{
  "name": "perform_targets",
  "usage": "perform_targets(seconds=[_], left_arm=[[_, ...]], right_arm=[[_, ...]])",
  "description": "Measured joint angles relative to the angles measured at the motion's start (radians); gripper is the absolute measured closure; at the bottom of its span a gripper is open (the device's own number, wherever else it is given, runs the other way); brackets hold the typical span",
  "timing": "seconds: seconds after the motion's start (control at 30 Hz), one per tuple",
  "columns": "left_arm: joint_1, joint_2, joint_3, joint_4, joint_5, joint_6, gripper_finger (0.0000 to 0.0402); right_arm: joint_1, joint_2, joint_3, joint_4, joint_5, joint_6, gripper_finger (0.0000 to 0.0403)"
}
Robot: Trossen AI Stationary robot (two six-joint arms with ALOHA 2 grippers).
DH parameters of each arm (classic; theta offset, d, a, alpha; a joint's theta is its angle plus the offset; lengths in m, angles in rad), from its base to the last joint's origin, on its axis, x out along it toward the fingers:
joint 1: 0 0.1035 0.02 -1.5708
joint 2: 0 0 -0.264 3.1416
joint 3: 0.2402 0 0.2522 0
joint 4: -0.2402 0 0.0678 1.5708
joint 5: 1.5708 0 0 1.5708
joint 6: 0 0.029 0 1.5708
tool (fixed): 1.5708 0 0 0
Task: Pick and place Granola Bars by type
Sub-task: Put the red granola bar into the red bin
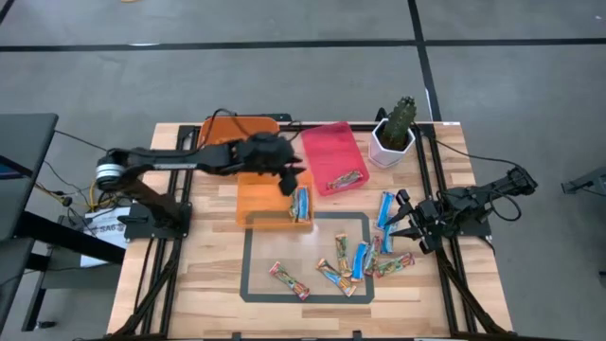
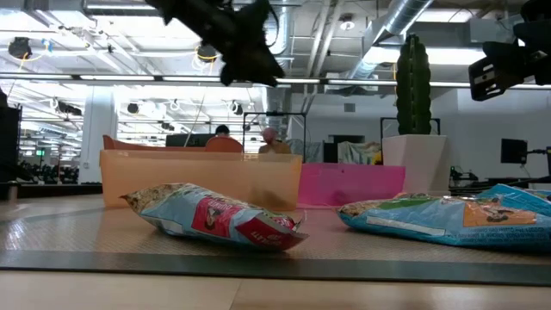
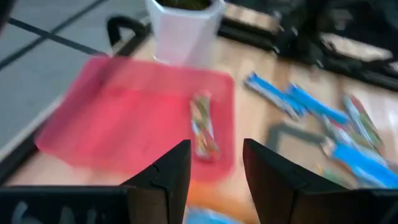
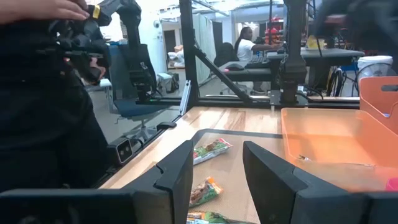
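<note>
My left gripper point(image 1: 287, 176) hangs over the orange bin point(image 1: 254, 197), by its edge next to the pink bin point(image 1: 327, 150). Its fingers point(image 3: 166, 175) stand apart with nothing between them. A blue bar point(image 1: 301, 203) lies in the orange bin just beneath, and one multicoloured bar point(image 1: 346, 179) lies in the pink bin.

The remaining bars point(image 1: 355, 260) are scattered on the table point(image 1: 204, 275), in and beside the taped rectangle point(image 1: 248, 270): blue ones point(image 1: 385, 208) near my right gripper point(image 1: 405, 224), multicoloured ones point(image 1: 289, 280) lower down. My right gripper is raised at the table's right side, jaws parted and empty, looking across toward the orange bin.

To do the next pick well, I judge I should lift the left arm clear of the bin wall before swinging out, choose a bar lying alone rather than one overlapping others, and turn the wrist so the fingers close across its narrow width. The shiny wrappers may slip, so I'd come down flat and close gently
</note>
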Motion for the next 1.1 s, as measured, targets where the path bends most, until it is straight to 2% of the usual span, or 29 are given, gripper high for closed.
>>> perform_targets(seconds=[0.23, 0.47, 0.63, 0.8, 0.9, 1.1], left_arm=[[-0.114, -0.203, -0.207, -0.023, 0.105, 0.036, 0.0262], [-0.306, -0.322, -0.344, -0.121, 0.147, 0.111, 0.0262], [-0.454, -0.328, -0.375, -0.233, 0.16, 0.154, 0.0262], [-0.574, -0.319, -0.375, -0.274, 0.147, 0.258, 0.0262], [-0.626, -0.311, -0.374, -0.278, 0.142, 0.326, 0.0262], [-0.68, -0.238, -0.342, -0.281, 0.05, 0.327, 0.0262]], right_arm=[[0.0, 0.0, 0.0, 0.0, 0.0, 0.0, 0.0269], [0.0, 0.0, 0.0, 0.0, 0.0, 0.0, 0.027], [0.0, 0.0, 0.0, 0.0, 0.0, 0.0, 0.0268], [0.0, 0.0, 0.0, 0.0, 0.0, 0.0, 0.027], [0.0, 0.0, 0.0, 0.0, 0.0, 0.0, 0.0269], [0.0, 0.0, 0.0, 0.0, 0.0, 0.0, 0.027]])
